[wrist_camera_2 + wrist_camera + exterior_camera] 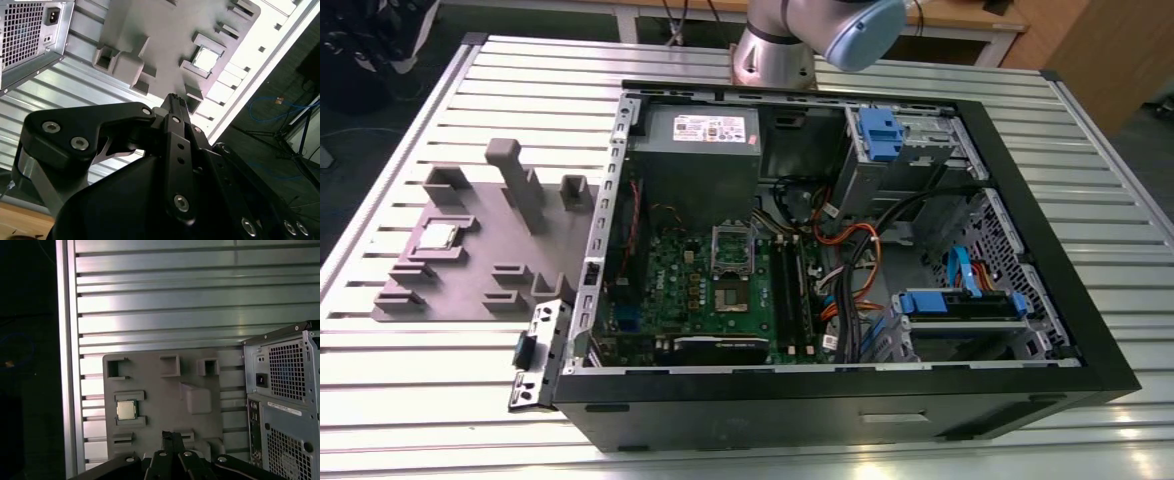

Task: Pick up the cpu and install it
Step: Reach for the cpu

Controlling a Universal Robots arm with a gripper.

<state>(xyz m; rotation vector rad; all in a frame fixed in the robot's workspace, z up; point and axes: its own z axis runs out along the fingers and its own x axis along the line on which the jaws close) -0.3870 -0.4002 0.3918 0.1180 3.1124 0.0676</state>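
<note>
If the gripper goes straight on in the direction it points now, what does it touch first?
Most likely the grey holder plate, not the cpu. In the first wrist view the gripper points at bare plate beside the cpu's seat, with the cpu off to one side. Depth is unclear.

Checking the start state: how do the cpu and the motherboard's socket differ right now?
The cpu is pale and silvery; the socket looks dark. The cpu lies outside the computer case, in a grey holder plate at the exterior view's left; the socket sits inside the case on the green motherboard. Both are small and square; the gripper touches neither.
</note>
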